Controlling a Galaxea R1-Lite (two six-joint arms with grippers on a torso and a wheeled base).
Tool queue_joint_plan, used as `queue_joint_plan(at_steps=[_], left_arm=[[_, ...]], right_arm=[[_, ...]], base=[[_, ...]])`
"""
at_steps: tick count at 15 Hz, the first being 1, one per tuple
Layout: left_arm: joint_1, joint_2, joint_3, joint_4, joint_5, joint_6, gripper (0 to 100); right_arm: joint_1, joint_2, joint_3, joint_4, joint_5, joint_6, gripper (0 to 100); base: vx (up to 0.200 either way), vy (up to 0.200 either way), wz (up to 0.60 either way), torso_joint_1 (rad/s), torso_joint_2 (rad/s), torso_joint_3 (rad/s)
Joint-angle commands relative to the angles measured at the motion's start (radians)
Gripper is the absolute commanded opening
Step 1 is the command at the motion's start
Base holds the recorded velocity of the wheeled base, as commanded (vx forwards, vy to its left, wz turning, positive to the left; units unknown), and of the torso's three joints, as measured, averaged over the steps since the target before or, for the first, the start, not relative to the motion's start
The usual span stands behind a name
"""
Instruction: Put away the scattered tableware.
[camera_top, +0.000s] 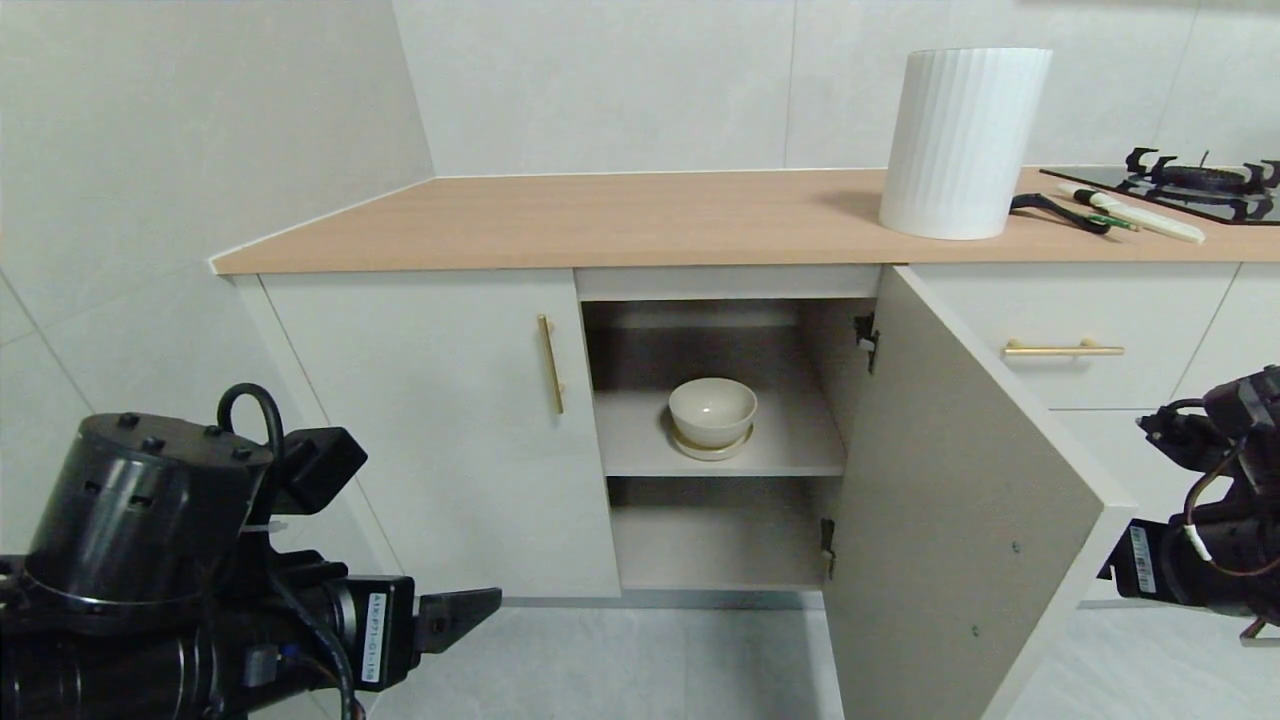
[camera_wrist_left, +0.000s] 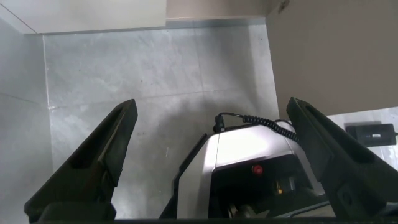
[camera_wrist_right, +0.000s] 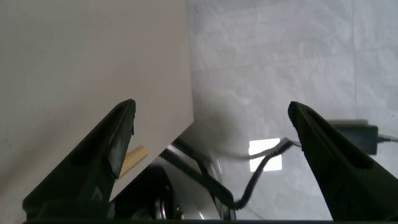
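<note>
Head view has the bowl standing on a small plate on the upper shelf of the cabinet under the worktop, whose right door stands swung wide. On the worktop, well off to the right, a white ribbed canister stands beside a few utensils near the hob. Low over the grey floor the left hand hangs with fingers spread wide and nothing between them, and the right hand is likewise spread and empty, just beside the open door.
</note>
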Motion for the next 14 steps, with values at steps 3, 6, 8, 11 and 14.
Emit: queue_joint_plan(at_steps=[3,6,8,11,14], left_arm=[[-0.001,0.002,0.000,0.000,0.002,0.001,100],[-0.001,0.000,0.001,0.000,0.002,0.001,100],[-0.001,0.002,0.004,0.000,0.002,0.003,100],[-0.001,0.002,0.004,0.000,0.002,0.003,100],[-0.001,0.002,0.004,0.000,0.002,0.003,100]], right_arm=[[0.026,0.015,0.007,-0.028,0.000,0.041,100],[0.035,0.026,0.007,-0.038,0.001,0.047,100],[0.049,0.047,0.015,-0.083,0.000,0.092,100],[0.080,0.087,0.046,-0.207,-0.002,0.147,100],[0.176,0.097,0.058,-0.273,0.001,0.230,100]], base=[[-0.133,0.000,0.00,0.006,0.00,-0.002],[0.000,0.000,0.00,0.000,0.00,0.000],[0.000,0.000,0.00,0.000,0.00,0.000],[0.000,0.000,0.00,0.000,0.00,0.000],[0.000,0.000,0.00,0.000,0.00,0.000]])
